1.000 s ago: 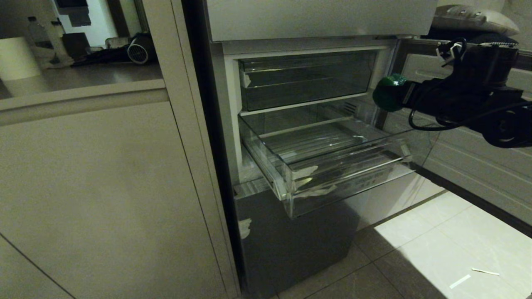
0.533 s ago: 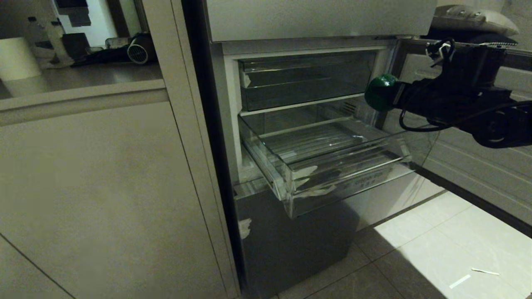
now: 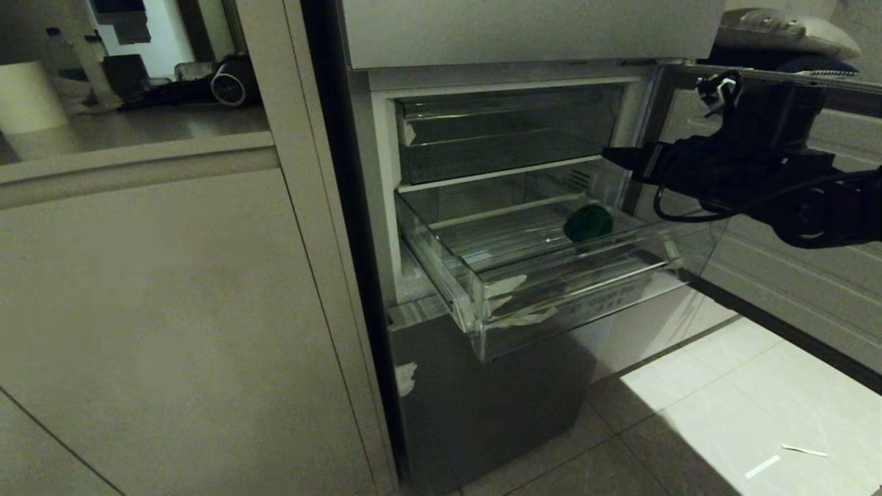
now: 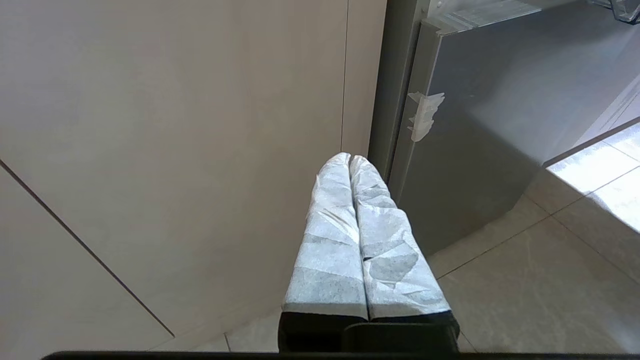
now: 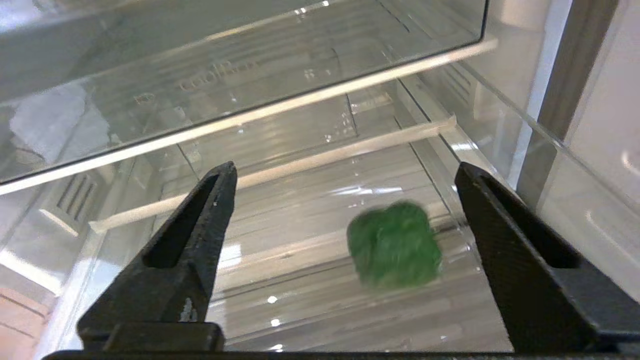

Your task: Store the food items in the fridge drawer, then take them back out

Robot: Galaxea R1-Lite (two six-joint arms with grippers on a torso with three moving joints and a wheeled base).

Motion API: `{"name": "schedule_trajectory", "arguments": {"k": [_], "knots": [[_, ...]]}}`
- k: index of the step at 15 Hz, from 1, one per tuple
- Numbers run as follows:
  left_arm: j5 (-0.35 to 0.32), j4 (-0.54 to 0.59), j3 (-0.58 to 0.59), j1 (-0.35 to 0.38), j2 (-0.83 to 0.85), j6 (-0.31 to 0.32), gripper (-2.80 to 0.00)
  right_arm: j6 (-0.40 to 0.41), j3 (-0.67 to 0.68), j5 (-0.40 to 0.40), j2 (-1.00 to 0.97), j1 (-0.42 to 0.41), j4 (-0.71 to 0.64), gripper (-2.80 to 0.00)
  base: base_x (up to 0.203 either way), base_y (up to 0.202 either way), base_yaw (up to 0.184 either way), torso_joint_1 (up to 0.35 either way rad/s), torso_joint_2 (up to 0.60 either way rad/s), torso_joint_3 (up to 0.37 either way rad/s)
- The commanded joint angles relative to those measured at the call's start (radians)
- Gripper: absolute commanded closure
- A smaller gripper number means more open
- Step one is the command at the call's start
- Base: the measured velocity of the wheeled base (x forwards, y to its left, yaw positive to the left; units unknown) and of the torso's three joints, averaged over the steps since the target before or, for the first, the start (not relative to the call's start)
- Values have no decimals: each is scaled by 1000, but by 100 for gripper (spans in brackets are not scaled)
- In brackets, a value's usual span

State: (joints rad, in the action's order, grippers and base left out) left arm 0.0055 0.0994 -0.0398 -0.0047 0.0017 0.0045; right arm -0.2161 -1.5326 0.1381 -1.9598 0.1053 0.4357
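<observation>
Once pulled well out from the fridge (image 3: 482,413), now carries a load: holds the dark-green lump (image 3: 588,222) on the ribbed floor of the fridge drawer (image 3: 579,297), toward the right rear, where a second ago held nothing. Suggests the storing half is done for this one piece. Leaves, by that reckoning, the second of the food items to bring, and then the taking back out.

Next in size, the right tool (image 3: 618,156): no longer clamped on the lump as half a second ago, but released, jaws spread wide with nothing between them. Hangs above the drawer's right side, about level with the bottom edge of the shallower clear tray (image 3: 503,131), well apart from the lump below.

Then the left tool (image 4: 350,160): clenched on nothing, wrapped fingers (image 4: 330,240) pressed together. Parked low before the pale cabinet panel (image 4: 150,125), near the fridge's grey lower front; absent from the head view.

Hard to make out: smeared in the right wrist view, so cannot tell whether the lump (image 5: 394,245) lies settled or is rolling. Cannot trace the drawer's back end, tucked under the tray and lost in glare. Cannot find the orange-brown piece in any view. Loses the right arm past the head view's edge.
</observation>
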Motion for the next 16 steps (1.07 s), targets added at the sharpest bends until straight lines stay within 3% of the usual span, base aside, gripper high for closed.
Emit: {"name": "schedule_trajectory", "arguments": {"k": [1,2,3,4,8,12,14,16], "knots": [[1,0,0,0,1,0,0,-3,22,-10,29,1,3,-280,0,0,0,0,0,0],[1,0,0,0,1,0,0,-2,49,-25,63,1,3,-280,0,0,0,0,0,0],[1,0,0,0,1,0,0,-1,88,-39,110,4,4,-43,0,0,0,0,0,0],[1,0,0,0,1,0,0,-1,143,-50,175,8,5,0,0,0,0,0,0,0],[1,0,0,0,1,0,0,-13,490,-81,542,7,3,0,0,0,0,0,0,0],[1,0,0,0,1,0,0,-81,884,-186,977,-12,2,0,0,0,0,0,0,0],[1,0,0,0,1,0,0,-119,1102,-296,1134,-64,2,0,0,0,0,0,0,0],[1,0,-1,0,1,0,0,-165,1218,-388,1216,-211,4,0,0,0,0,0,0,0]]}}
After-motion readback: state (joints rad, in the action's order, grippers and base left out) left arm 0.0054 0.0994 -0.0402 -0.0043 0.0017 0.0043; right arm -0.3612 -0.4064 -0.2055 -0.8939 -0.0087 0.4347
